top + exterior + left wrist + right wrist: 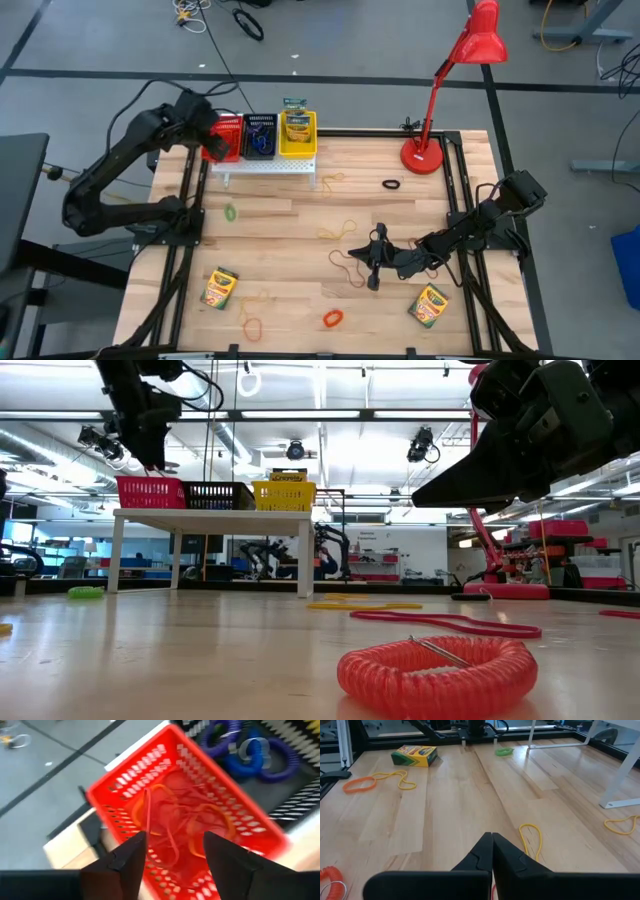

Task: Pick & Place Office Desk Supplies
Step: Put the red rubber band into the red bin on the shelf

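On the wooden tabletop (pixel 300 215) the left gripper (pixel 172 852) hangs open over the red bin (pixel 120 790) holding rubber bands (pixel 165 820), a drop apparently just made, while the right gripper (pixel 491 851), closed and empty, likely must next reach a loose band (pixel 532 837).
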Controlling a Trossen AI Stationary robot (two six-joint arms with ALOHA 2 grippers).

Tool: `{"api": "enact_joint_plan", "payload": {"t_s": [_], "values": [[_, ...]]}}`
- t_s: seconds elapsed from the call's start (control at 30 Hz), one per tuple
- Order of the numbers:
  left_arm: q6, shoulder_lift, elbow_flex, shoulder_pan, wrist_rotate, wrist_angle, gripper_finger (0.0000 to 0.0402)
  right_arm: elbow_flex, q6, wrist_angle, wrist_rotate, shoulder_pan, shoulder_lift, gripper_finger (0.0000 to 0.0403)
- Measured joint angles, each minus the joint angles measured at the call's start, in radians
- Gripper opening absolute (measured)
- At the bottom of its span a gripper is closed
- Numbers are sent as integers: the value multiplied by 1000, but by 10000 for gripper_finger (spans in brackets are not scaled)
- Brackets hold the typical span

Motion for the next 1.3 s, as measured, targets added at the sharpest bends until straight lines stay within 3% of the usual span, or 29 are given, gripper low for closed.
{"api": "enact_joint_plan", "payload": {"t_s": [0.17,0.33,0.43,0.7,0.87,0.97,1.3], "values": [[-36,-25,1,0,81,-3,207,0,0,0,0,0,0,5],[-49,-24,1,0,-13,-30,200,0,0,0,0,0,0,5],[-56,-22,1,0,-18,-30,205,0,0,0,0,0,0,5],[-48,-25,1,-8,-54,-76,260,0,0,0,0,0,0,5],[59,-25,1,-108,-197,-32,288,0,0,0,0,0,0,5],[139,-24,1,-172,-320,8,288,0,0,0,0,0,0,5],[338,41,1,-302,-596,57,283,0,0,0,0,0,0,5]]}}
